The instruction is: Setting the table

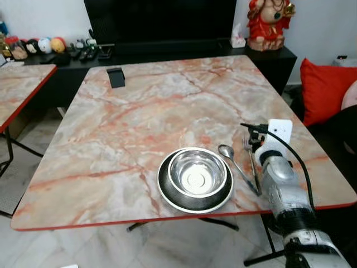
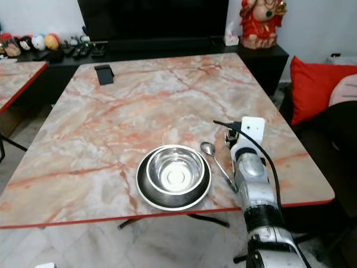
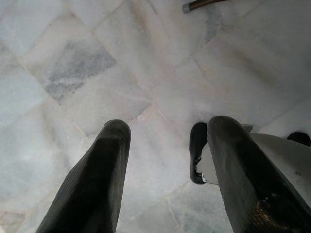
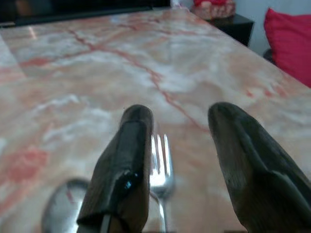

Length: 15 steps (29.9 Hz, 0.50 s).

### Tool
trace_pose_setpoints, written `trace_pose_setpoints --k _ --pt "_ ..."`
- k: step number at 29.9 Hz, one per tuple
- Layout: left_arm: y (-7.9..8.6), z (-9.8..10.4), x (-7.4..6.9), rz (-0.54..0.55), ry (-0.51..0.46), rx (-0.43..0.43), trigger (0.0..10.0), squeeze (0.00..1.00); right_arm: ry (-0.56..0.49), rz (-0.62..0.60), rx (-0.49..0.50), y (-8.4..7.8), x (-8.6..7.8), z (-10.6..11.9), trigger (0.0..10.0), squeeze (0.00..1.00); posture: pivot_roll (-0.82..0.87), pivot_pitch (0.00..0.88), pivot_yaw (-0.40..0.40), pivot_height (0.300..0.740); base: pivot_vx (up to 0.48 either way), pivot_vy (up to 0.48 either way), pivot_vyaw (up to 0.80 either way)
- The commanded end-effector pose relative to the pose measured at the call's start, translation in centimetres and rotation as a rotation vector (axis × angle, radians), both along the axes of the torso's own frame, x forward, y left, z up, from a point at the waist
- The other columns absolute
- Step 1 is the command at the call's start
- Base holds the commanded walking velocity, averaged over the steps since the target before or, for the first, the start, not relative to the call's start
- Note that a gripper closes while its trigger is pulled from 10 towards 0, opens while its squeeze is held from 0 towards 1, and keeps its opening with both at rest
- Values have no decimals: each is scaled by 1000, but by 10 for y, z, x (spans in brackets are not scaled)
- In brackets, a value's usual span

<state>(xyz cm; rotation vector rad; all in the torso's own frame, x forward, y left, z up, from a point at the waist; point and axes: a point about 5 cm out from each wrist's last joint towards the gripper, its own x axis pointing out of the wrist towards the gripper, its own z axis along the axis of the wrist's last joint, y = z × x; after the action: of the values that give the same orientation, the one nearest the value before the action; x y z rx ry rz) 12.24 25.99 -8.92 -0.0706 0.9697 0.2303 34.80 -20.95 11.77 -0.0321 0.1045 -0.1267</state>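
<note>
A shiny steel bowl [image 1: 196, 172] sits on a round plate [image 1: 167, 192] on the marble table [image 1: 139, 111]. At its 3 o'clock lie a spoon [image 1: 234, 163] and fork [image 4: 161, 171]. The right gripper [image 4: 180, 145] hovers wide open over the fork, holding nothing.

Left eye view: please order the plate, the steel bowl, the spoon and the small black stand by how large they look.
1. Plate, widest.
2. Steel bowl, sitting on it.
3. Spoon, long but thin.
4. Black stand, smallest, though it stands farther from the camera, so its true size is unsure.

I stood in a home's living room, shown by the marble-patterned table [image 1: 167, 106], the black television cabinet [image 1: 167, 53] behind it, a red figurine [image 1: 270, 22], a red cushion [image 1: 323, 89] and pale floor tiles [image 3: 97, 73].
</note>
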Motion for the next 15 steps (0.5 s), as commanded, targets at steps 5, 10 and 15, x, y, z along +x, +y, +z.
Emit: trace_pose_setpoints --k 5,10,15 --pt "-3 -3 -4 -11 34 -2 10000 0 37 46 -177 -34 -28 4 10000 0 -119 0 57 707 0 0 0" --pt "-2 -2 -2 -18 34 -1 10000 0 72 58 -270 -55 -39 6 10000 0 -134 0 62 707 0 0 0" --pt "1 -1 -2 -23 32 4 10000 0 41 156 -309 -60 -43 16 10000 0 -132 0 64 707 0 0 0"
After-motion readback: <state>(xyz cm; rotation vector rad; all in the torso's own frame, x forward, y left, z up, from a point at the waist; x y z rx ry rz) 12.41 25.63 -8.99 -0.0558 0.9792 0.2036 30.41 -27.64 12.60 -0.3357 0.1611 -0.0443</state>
